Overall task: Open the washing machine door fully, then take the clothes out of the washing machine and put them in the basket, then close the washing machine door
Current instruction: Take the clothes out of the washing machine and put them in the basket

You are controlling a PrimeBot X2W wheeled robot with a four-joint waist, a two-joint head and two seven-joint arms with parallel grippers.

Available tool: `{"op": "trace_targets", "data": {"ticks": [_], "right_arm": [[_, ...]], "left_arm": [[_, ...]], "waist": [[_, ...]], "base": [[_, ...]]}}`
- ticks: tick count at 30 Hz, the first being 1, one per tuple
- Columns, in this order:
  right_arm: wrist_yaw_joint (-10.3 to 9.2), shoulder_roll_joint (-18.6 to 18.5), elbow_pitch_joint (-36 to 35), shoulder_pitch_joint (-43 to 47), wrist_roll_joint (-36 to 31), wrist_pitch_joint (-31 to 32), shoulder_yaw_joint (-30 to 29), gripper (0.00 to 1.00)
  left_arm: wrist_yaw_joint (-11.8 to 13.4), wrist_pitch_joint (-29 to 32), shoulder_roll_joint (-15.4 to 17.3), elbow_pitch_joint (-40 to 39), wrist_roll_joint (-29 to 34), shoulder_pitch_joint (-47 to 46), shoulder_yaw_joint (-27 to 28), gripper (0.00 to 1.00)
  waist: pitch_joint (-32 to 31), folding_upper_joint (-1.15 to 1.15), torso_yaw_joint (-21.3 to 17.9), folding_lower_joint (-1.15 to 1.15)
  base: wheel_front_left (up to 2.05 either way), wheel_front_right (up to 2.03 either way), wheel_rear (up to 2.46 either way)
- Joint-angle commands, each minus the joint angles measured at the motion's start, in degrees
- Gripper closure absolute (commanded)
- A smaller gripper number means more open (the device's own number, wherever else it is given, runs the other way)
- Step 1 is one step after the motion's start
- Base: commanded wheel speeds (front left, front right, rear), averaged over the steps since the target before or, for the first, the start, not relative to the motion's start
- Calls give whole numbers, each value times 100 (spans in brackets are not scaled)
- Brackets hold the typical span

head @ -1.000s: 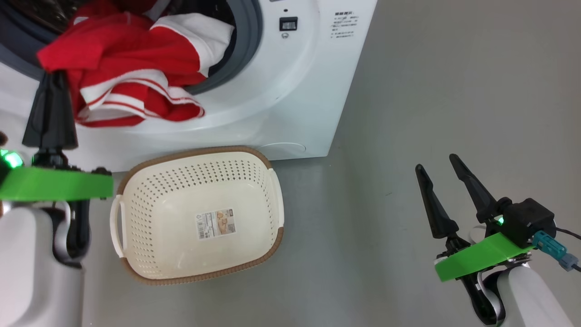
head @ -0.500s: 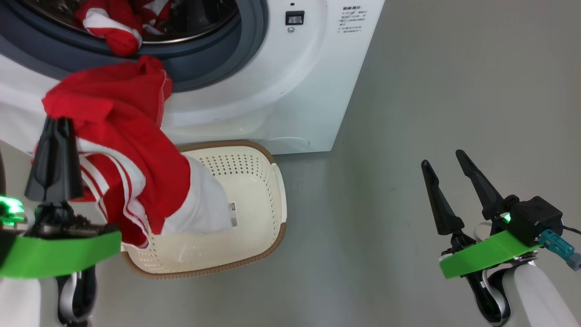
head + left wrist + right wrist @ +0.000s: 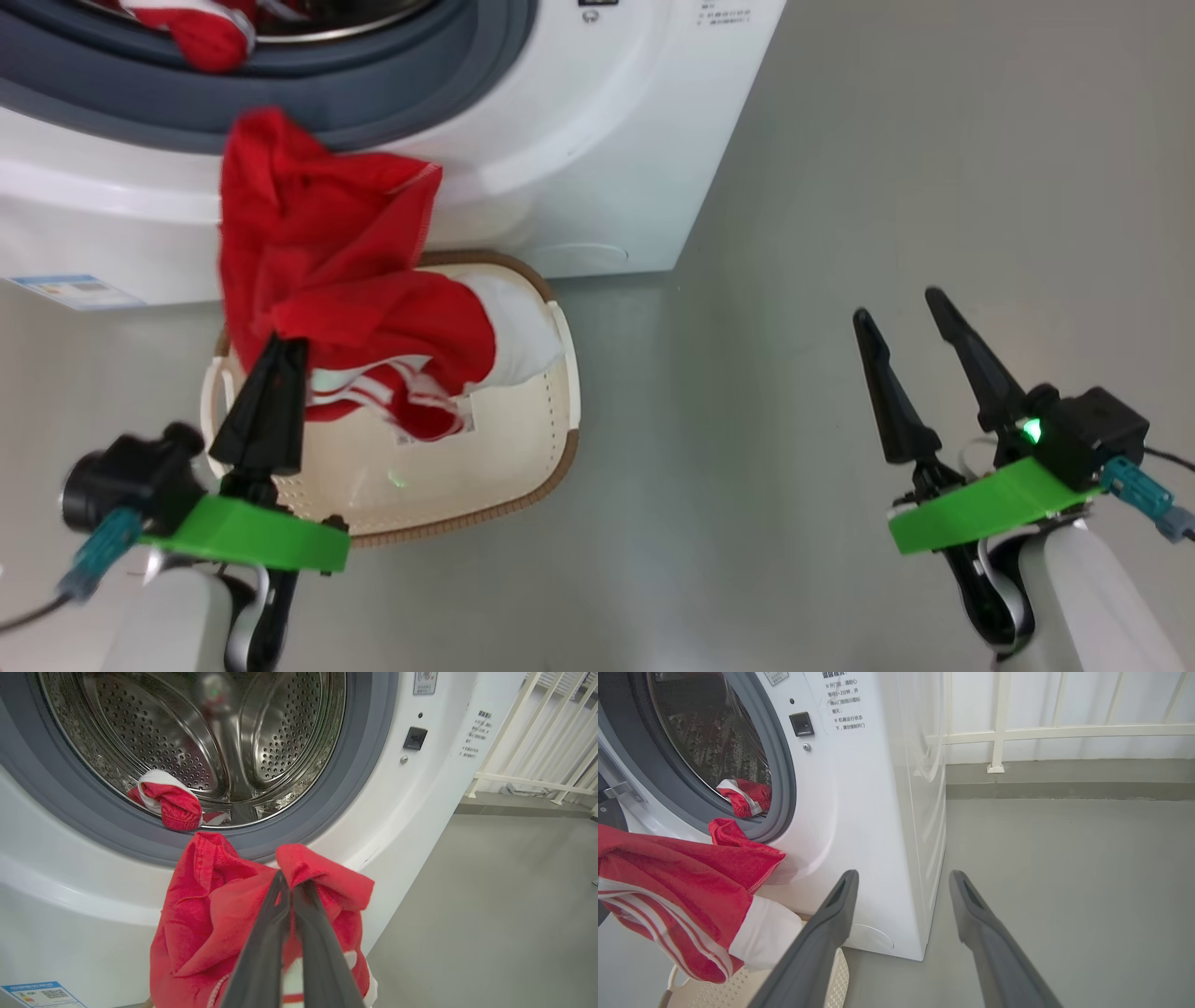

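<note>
My left gripper [image 3: 280,342] is shut on a bright red garment with white stripes [image 3: 327,252], one of the clothes, and holds it above the basket [image 3: 560,439]. The garment's lower folds hang into the basket. In the left wrist view the shut fingers [image 3: 280,914] pinch the red fabric [image 3: 205,914] in front of the washing machine [image 3: 420,812]. A second red and white piece [image 3: 170,805] lies at the front lip of the steel drum. My right gripper [image 3: 896,306] stands open and empty over the floor, well right of the basket. A sliver of the door's black rim [image 3: 603,814] shows beside the opening.
The washing machine's [image 3: 579,140] white front stands directly behind the basket, with a blue label [image 3: 70,291] low on its left. Bare grey floor [image 3: 887,168] spreads to the right. A cream railing [image 3: 1064,732] runs along the wall behind the machine.
My left gripper has drawn the red garment out of the drum and down to the basket, where it now hangs. The head camera has shifted. My right gripper stayed open in place.
</note>
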Motion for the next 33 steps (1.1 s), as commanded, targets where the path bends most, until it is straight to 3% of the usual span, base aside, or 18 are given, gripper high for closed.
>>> {"op": "trace_targets", "data": {"ticks": [1,19,33], "right_arm": [[9,40,-172,-117,-90,-27,125,0],[9,337,-301,-545,-207,-27,293,0],[9,533,-454,-743,-284,-27,541,0]], "left_arm": [[-17,-47,200,266,-31,-342,64,100],[-17,-47,291,3643,-233,-1934,-740,100],[-17,76,515,5806,-914,-3190,-1947,100]], "waist": [[174,0,-68,0],[1100,0,-479,0],[1816,0,-821,0]], "base": [[0,0,0],[0,0,0],[0,0,0]]}}
